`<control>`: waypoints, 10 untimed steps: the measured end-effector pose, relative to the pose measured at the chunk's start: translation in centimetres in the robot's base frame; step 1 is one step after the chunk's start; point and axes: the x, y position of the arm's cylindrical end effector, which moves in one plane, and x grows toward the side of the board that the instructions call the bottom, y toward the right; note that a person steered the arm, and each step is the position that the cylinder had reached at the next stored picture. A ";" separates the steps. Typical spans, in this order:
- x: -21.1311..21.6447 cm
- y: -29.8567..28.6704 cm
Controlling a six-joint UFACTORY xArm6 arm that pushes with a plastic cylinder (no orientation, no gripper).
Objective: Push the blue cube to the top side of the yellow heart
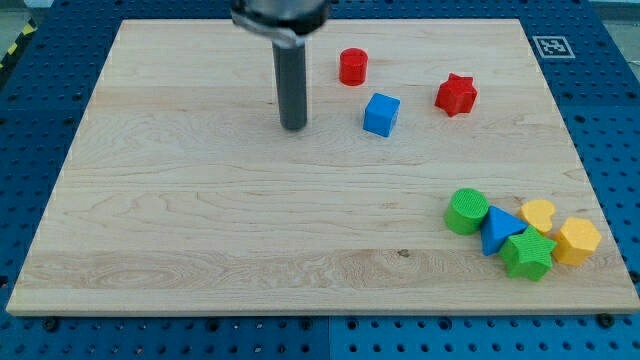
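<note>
The blue cube (381,114) sits in the upper middle of the wooden board (200,230). The yellow heart (539,214) lies near the board's lower right, in a cluster of blocks. My tip (293,127) rests on the board to the left of the blue cube, with a clear gap between them. The cube is far up and to the left of the heart.
A red cylinder (352,67) and a red star (456,94) lie near the cube. Around the heart: a green cylinder (466,211), a blue triangle (497,231), a green star (528,254) and a yellow hexagon (577,241).
</note>
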 end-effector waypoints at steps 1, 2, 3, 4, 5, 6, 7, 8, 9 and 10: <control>-2.0 2.1; -2.0 2.2; -1.2 3.5; 0.8 6.9; 2.3 10.6; 2.5 11.8; 2.1 11.9; 1.9 13.8; 3.1 16.4; 6.9 19.8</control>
